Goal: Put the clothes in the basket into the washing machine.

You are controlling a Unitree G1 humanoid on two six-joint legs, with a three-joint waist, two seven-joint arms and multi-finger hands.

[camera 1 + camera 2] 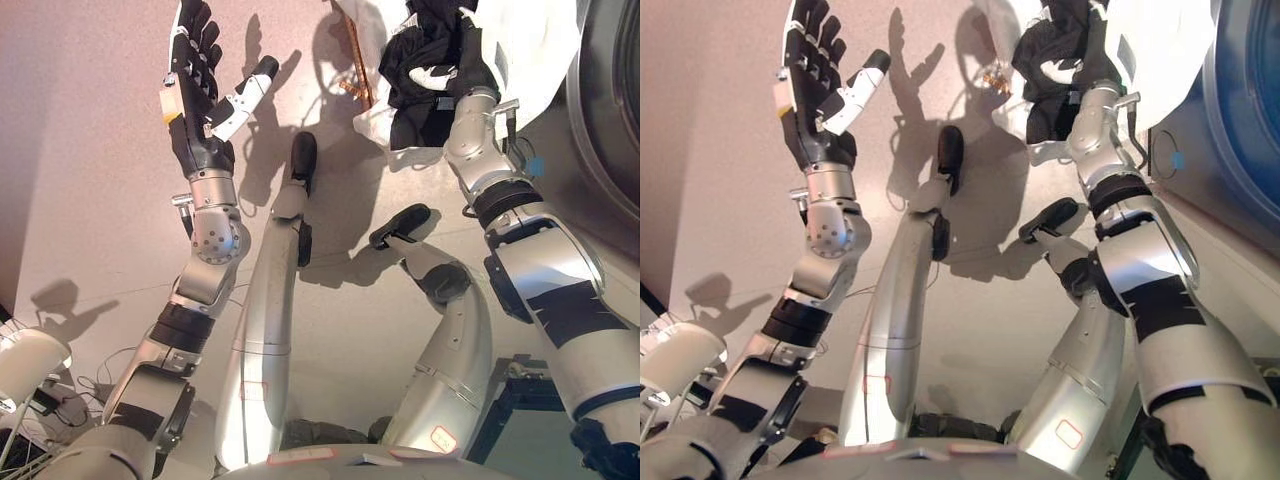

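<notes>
Black clothes (425, 55) lie bunched in the white basket (520, 50) at top right, where our right hand (470, 65) is buried, grip unclear. Our left hand (200, 75) hovers spread wide above the floor (80, 150); washing machine (610, 100) stands alongside.

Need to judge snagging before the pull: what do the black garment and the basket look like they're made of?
Black garment: soft matte fabric, judging by its limp folds; the right hand is buried in it. Basket: seemingly a white, smooth cloth or flexible liner, since its edge sags and creases; a tan strap-like handle looks stiffer. Both are guesses.
</notes>
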